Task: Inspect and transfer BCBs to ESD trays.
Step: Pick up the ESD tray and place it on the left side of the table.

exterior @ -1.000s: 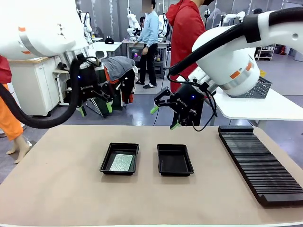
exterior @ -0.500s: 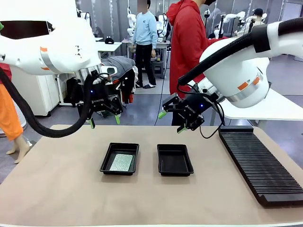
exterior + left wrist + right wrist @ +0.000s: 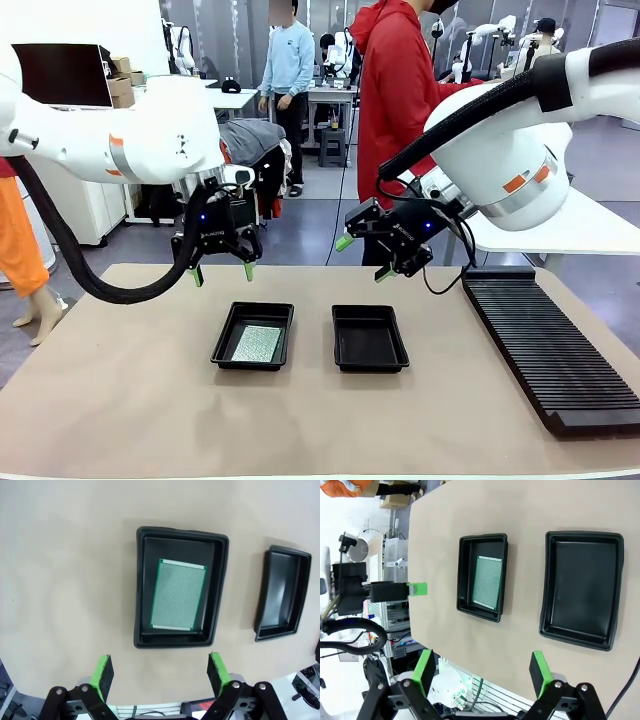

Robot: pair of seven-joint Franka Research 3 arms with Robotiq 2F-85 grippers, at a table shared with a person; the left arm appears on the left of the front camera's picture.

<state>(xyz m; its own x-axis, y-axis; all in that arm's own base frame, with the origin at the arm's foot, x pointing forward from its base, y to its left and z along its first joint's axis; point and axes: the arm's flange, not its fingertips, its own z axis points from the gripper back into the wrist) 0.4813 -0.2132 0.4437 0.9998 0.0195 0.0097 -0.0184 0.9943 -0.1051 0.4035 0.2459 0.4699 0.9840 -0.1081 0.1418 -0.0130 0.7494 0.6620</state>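
Two black ESD trays lie side by side on the tan table. The left tray (image 3: 253, 336) (image 3: 181, 587) (image 3: 481, 576) holds one pale green speckled BCB (image 3: 257, 344) (image 3: 178, 594) (image 3: 486, 582) flat on its floor. The right tray (image 3: 369, 339) (image 3: 283, 594) (image 3: 583, 589) has nothing in it. My left gripper (image 3: 222, 272) (image 3: 160, 674) hangs open above the table's far side, just behind the left tray. My right gripper (image 3: 363, 257) (image 3: 482, 672) hovers open, tilted, above and behind the right tray. Neither holds anything.
A long black ribbed rack (image 3: 547, 342) runs along the table's right side. A person in a red hoodie (image 3: 398, 90) stands at the far edge behind the right tray. A grey mesh basket (image 3: 550, 187) sits on a white side table at right.
My left gripper has come down and moved right, toward the far side of the left tray. My right gripper has shifted slightly right and tilted; trays and board have not moved.
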